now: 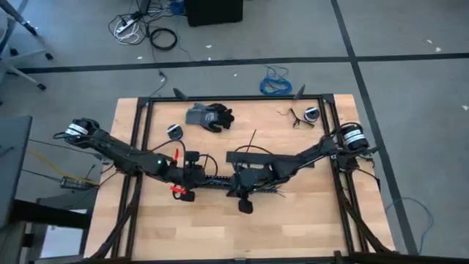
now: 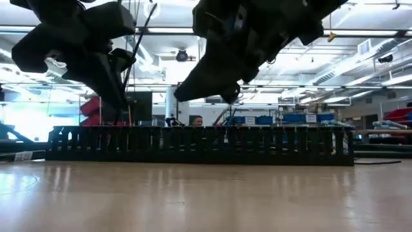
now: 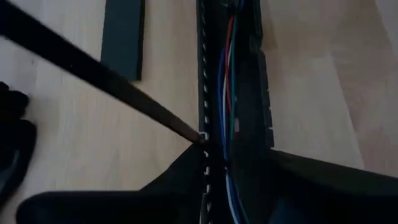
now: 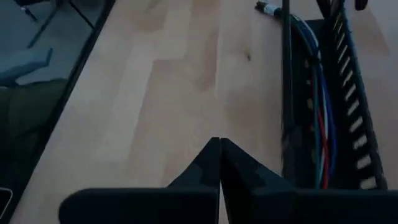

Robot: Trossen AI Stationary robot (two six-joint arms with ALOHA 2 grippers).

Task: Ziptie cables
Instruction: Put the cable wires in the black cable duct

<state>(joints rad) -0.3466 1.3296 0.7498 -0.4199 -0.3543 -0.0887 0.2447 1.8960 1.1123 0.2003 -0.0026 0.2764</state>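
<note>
Wooden table (image 1: 293,227) with a black frame around it; both arms reach in to the middle.

Black slotted cable duct (image 2: 199,145) lies lengthwise across the table centre, slotted side walls upright, standing as a long comb-like wall in the low view.

Left gripper (image 3: 208,171) sits at the left end of the duct. Its fingers (image 3: 180,171) straddle the duct wall, apart, one each side; can't tell whether they actually pinch the wall.

Right gripper (image 4: 219,163) is at the right part of the duct, over bare wood just beside the duct's outer wall. Fingertips pressed together, nothing between them.

Cables (image 3: 227,93) lie inside the duct channel, running along it: blue, red, green and white strands visible in the left wrist view; the same bundle shows in the right wrist view, with a connector end near the duct's far end.

A thin black strip (image 3: 99,78), likely a ziptie, runs diagonally with its tip touching the slotted wall next to the left gripper.

Flat black strip (image 3: 123,34) lies on the wood beside the duct, apart from it.

Dark glove (image 1: 209,116) at the table's far side, well away from the duct. Small round object (image 1: 174,131) near it; another (image 1: 311,114) near the far right corner.
</note>
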